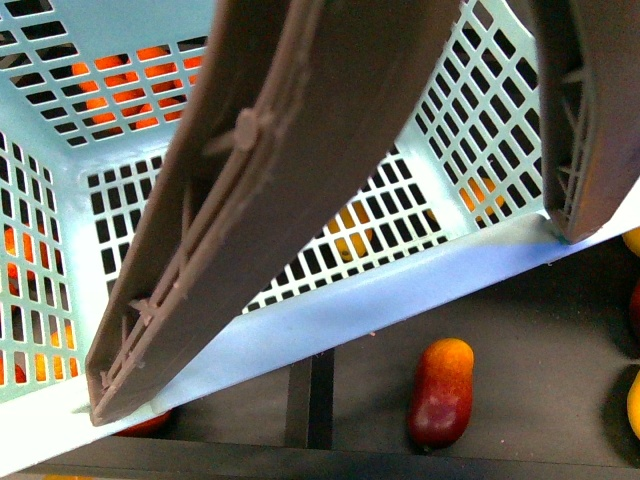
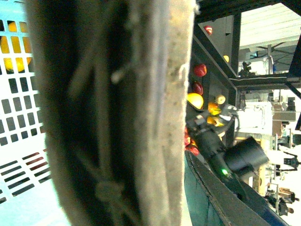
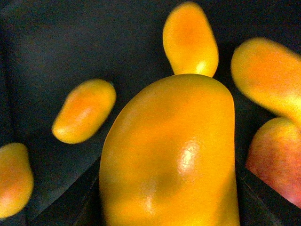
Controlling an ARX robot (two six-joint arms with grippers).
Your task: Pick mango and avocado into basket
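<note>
The turquoise basket [image 1: 300,325] fills the front view, tilted, with its brown ribbed handles [image 1: 290,150] crossing over it. My left gripper [image 2: 171,188] is shut on the basket by one handle [image 2: 117,117], which blocks most of the left wrist view. The mango [image 3: 169,141], large and yellow, sits between the dark fingers [image 3: 263,197] of my right gripper [image 3: 171,202], which is shut on it above a dark shelf. In the left wrist view the right arm [image 2: 221,155] reaches in among fruit on the shelves. The avocado is out of view.
A red and orange mango [image 1: 440,392] lies on the dark shelf [image 1: 540,330] just below the basket's rim. Several yellow mangoes [image 3: 84,117] and a reddish one [image 3: 277,160] lie around the held one. Orange fruit shows through the basket's slots [image 1: 130,80].
</note>
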